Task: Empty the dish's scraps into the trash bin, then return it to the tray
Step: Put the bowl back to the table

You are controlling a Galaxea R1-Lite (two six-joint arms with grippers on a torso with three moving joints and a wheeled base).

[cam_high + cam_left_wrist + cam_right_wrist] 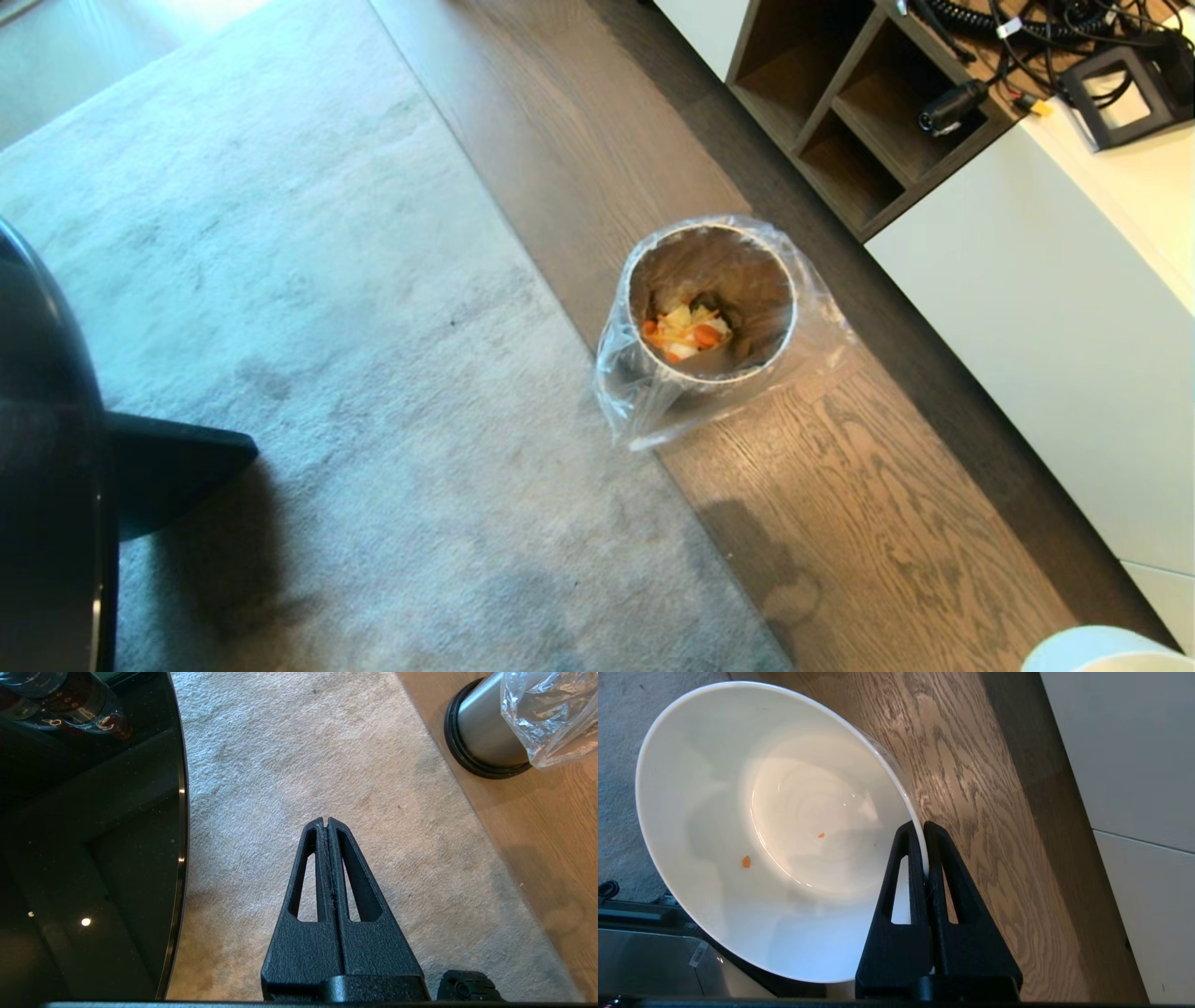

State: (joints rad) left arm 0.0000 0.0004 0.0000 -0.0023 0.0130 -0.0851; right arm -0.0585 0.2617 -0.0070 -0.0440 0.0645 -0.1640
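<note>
Right gripper [924, 830]: clamped on the rim of the dish [738, 812], one finger inside the wall, one outside.
Dish: held tilted above the wooden floor [971, 788], near the white cabinet [1134, 765]; only a sliver of rim visible at the lower right corner of the head view [1102, 649].
Dish contents: two tiny orange specks [746, 861] stuck to the inner wall (slices and strip no longer inside).
Trash bin [711, 233]: upright on the floor at the carpet's edge, bag-lined, scraps [686, 334] lying at its bottom.
Left gripper [326, 823]: fingers pressed together, empty, parked above the carpet [303, 742] beside a glossy black surface [93, 835].
Tray: not in any view.
Key relation: bin ahead of the dish and toward the robot's left; dish already clear of the bin mouth.
Stage (judgement): emptying apparently done, return to the tray outstanding.
Nearer arm: right, already carrying the dish.
Risk (judgement): thin rim pinch, possible slip or swing in transit.
</note>
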